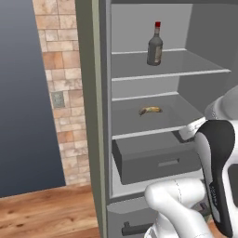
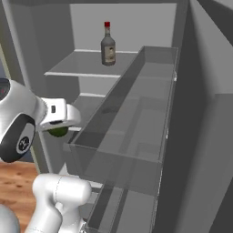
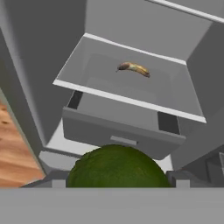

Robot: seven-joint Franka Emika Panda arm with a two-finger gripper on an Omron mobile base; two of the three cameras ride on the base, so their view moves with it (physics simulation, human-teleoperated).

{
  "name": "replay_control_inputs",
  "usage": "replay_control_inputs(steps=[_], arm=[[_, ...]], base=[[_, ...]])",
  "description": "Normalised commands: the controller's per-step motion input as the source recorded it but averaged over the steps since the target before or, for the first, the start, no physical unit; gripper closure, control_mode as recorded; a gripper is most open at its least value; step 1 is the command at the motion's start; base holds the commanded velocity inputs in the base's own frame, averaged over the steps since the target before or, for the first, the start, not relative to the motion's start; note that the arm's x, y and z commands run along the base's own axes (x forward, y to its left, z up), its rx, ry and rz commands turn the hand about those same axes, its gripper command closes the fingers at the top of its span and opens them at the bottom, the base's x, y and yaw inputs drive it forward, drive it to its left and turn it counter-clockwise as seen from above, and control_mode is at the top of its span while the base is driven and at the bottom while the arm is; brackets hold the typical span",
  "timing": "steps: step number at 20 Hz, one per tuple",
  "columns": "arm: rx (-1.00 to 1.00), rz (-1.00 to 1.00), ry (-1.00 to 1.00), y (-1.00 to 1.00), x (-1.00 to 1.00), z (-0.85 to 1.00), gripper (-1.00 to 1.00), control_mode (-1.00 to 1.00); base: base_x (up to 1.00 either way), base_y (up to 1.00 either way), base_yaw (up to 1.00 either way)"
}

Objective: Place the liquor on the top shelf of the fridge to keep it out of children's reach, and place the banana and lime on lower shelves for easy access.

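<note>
Robot claw (image 3: 117,186) grasps the lime (image 3: 117,168) in front of the open fridge (image 1: 104,139). Liquor (image 1: 155,45) stands on the top shelf (image 1: 195,65); banana (image 1: 150,110) lies below, at twelve o'clock from the claw.

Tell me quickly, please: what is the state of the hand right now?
Hand: closed on the lime, in front of the open fridge.

the liquor (image 1: 155,46) stands on the top shelf (image 1: 195,65) of the fridge (image 1: 100,139), near the middle. the banana (image 1: 150,110) lies on the lower shelf (image 1: 125,123), one below. the drawer (image 1: 158,158) sits under it. the lime (image 3: 117,168) is before the drawer, outside the shelves.
</note>
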Motion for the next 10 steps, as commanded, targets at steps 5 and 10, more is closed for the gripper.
replay_control_inputs(steps=[5,10], arm=[[0.00,0.00,0.00,-0.16,0.51,-0.31,1.00,-1.00],[0.00,0.00,0.00,-0.15,0.49,-0.43,1.00,-1.00]], base=[[0.00,0.00,0.00],[0.00,0.00,0.00]])
